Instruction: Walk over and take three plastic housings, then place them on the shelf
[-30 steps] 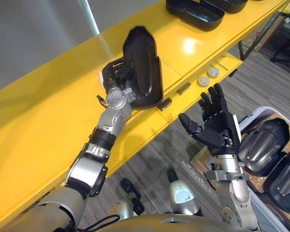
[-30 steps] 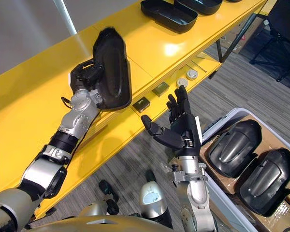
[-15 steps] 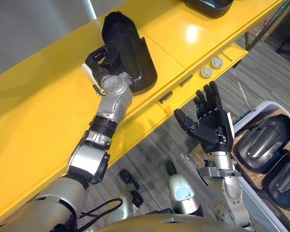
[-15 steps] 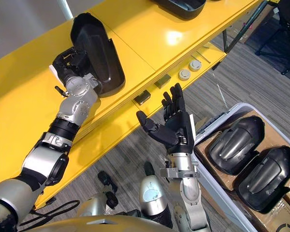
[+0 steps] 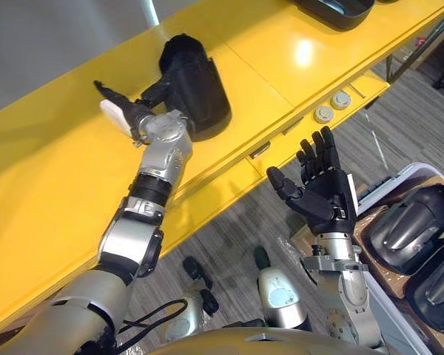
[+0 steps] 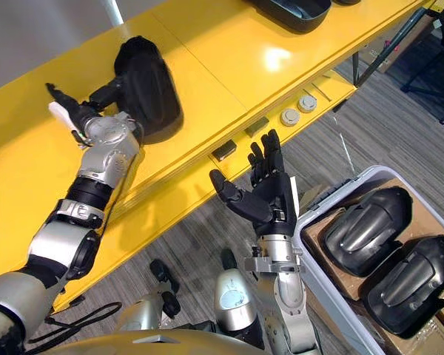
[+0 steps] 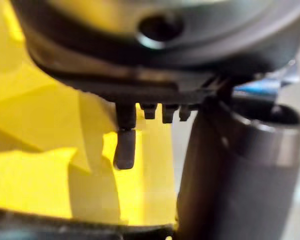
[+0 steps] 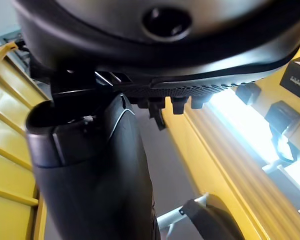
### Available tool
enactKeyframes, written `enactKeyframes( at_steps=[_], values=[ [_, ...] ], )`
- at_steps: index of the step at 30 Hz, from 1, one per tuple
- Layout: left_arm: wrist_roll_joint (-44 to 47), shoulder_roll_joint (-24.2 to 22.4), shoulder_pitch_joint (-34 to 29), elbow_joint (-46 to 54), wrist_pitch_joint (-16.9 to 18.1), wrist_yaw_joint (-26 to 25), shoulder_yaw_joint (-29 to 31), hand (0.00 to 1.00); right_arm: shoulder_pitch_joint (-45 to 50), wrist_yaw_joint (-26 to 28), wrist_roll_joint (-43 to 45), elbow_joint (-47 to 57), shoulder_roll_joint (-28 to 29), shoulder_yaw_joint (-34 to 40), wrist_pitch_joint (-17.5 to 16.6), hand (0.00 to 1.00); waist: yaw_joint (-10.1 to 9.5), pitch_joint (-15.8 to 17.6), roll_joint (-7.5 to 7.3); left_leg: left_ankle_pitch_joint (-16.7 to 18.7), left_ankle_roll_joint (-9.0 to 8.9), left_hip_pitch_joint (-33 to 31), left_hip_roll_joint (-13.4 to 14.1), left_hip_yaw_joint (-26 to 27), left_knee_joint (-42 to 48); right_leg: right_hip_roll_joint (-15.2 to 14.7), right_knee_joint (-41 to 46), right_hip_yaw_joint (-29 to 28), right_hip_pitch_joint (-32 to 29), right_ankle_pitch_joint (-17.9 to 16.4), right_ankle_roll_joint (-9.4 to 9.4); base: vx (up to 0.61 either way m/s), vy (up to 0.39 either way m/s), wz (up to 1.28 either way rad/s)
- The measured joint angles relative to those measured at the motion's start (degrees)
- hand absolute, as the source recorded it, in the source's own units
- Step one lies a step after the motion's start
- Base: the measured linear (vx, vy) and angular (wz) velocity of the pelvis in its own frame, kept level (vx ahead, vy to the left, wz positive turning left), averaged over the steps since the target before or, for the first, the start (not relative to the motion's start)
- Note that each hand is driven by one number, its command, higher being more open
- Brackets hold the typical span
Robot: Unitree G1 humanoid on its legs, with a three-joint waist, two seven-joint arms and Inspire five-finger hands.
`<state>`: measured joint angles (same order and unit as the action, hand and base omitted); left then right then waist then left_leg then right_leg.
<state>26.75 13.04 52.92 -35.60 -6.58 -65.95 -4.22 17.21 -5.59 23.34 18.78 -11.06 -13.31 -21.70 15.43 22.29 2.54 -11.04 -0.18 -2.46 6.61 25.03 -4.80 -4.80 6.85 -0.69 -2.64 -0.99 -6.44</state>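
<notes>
Your left hand [image 5: 138, 120] lies out on the yellow shelf [image 5: 52, 170], at the left of the head views. Its fingers are straight and spread, curled round nothing. The fingers beside the hand's white-covered back stand out on the side away from the load, and the thumb reaches toward the side of the black plastic housing [image 5: 196, 89]. You cannot tell from here whether the thumb touches it.

That housing rests on the shelf top just beside the hand, domed side up, with no finger wrapped round it.

Further right, below the shelf's front edge, two small round knobs [image 5: 324, 114] sit side by side on the lower ledge. Your right hand [image 5: 327, 201] hangs over the grey floor in front of the shelf. Its palm is turned up, its fingers are upright and fanned apart, its thumb is held out to the side, and it holds nothing.

At the shelf's far right end, up near the views' top edge, you can see another black housing [image 6: 292, 11] lying hollow side up.

At the far right stands a pale bin [image 6: 316, 266] on the floor, with two more housings [image 6: 366, 225] [image 6: 411, 281] lying side by side in it on brown cardboard.
</notes>
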Motion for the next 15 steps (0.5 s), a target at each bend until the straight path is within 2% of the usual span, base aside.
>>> enactKeyframes(
  at_steps=[2, 6, 9, 11, 12, 14, 15],
  values=[
    [-0.07, 1.03, -1.76, 0.03, 1.05, 1.81, 0.27, 1.0, 0.11, 0.21, 0.01, 0.0, 0.01, -0.46, 0.0, 1.0, -0.15, 0.05, -0.09, 0.01, -0.01, 0.6, -0.06, -0.24, 0.0, -0.11, -0.04, 0.35, 0.82, -0.02, 0.03, 0.02, 0.024, 0.07],
    [1.33, 1.46, -4.38, 1.47, 4.5, 8.5, 0.68, 1.0, 0.91, 2.28, -0.25, 0.01, 0.03, -0.68, 0.0, 1.0, -1.15, 0.04, -0.08, 0.15, -0.19, 1.39, -0.05, -0.39, -0.01, -0.09, -0.17, 0.63, 1.75, -0.24, 0.32, 0.0, 0.01, 0.03],
    [7.12, 2.02, -8.76, 10.57, 8.16, 16.17, 0.04, 1.0, 1.42, 2.85, -4.41, 0.03, 0.04, -0.7, -0.01, 1.0, -1.32, 0.01, -0.04, 0.14, -0.17, 1.49, -0.21, -0.49, -0.01, -0.24, -0.3, 0.84, 2.08, -0.19, 0.34, 0.01, 0.021, 0.05],
    [16.17, 4.03, -10.73, 17.04, 9.54, 26.47, -3.87, 1.0, 1.23, 2.85, -9.82, 0.11, -0.27, -0.33, -0.02, 1.0, -1.71, -0.14, -0.01, 0.13, -0.15, 2.42, -0.45, -0.92, -0.01, -0.45, -0.32, 1.3, 3.29, -0.16, 0.33, 0.01, 0.027, 0.08],
    [18.63, 4.6, -10.96, 18.55, 9.83, 29.26, -4.97, 1.0, 0.88, 2.87, -10.66, 0.14, -0.53, -0.2, -0.02, 1.0, -1.91, -0.14, 0.0, 0.13, -0.15, 2.75, -0.51, -1.06, -0.01, -0.51, -0.38, 1.44, 3.72, -0.17, 0.33, 0.0, 0.026, 0.1],
    [25.25, 6.07, -11.3, 25.35, 10.18, 38.61, -8.8, 1.0, -2.12, 3.54, -11.85, 0.2, -2.82, 1.02, -0.02, 1.0, -2.72, -0.58, 0.24, 0.25, -0.09, 3.06, -0.82, -1.89, -0.03, -0.77, -0.87, 2.25, 4.8, -0.13, 0.26, -0.02, 0.033, 0.16],
    [25.46, 6.08, -11.69, 27.29, 10.22, 40.49, -9.46, 1.0, -3.16, 3.76, -11.83, 0.2, -3.82, 1.54, -0.02, 1.0, -2.83, -0.98, 0.42, 0.28, -0.06, 2.99, -0.93, -2.01, -0.03, -0.88, -0.93, 2.41, 4.84, -0.09, 0.2, -0.02, 0.045, 0.13]
  ],
)
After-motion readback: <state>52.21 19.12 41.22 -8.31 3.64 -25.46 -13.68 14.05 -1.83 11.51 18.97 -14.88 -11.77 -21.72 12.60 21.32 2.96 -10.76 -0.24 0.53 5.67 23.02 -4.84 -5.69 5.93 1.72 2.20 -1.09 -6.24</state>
